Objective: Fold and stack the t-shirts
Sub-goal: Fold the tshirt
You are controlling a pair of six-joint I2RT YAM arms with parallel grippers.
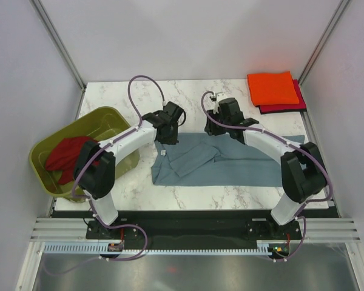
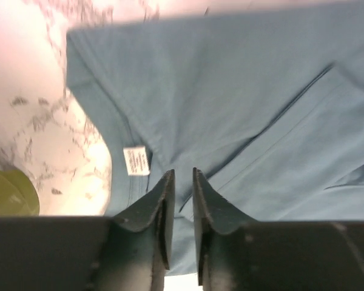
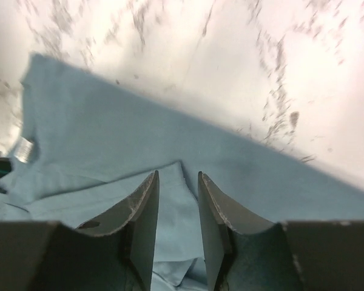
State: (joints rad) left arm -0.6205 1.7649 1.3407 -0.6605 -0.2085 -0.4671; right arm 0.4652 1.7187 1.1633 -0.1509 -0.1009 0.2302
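Observation:
A slate blue-grey t-shirt (image 1: 230, 165) lies partly folded on the marble table, a sleeve flap turned over its left half. My left gripper (image 1: 168, 138) hovers over its upper left edge near the white neck label (image 2: 136, 160). Its jaws stand narrowly open (image 2: 183, 173) with only flat cloth (image 2: 230, 91) beneath. My right gripper (image 1: 216, 130) is over the shirt's far edge, open (image 3: 178, 174) above a folded corner of the cloth (image 3: 139, 145). A folded orange t-shirt (image 1: 271, 88) rests on a magenta-red one (image 1: 293, 104) at the back right. A dark red t-shirt (image 1: 67, 156) lies crumpled in the tub.
The olive-green tub (image 1: 103, 118) stands at the table's left edge, close to the left arm, and its rim (image 2: 9, 194) shows in the left wrist view. White walls with metal posts enclose the table. Bare marble (image 3: 242, 73) lies beyond the shirt's far edge.

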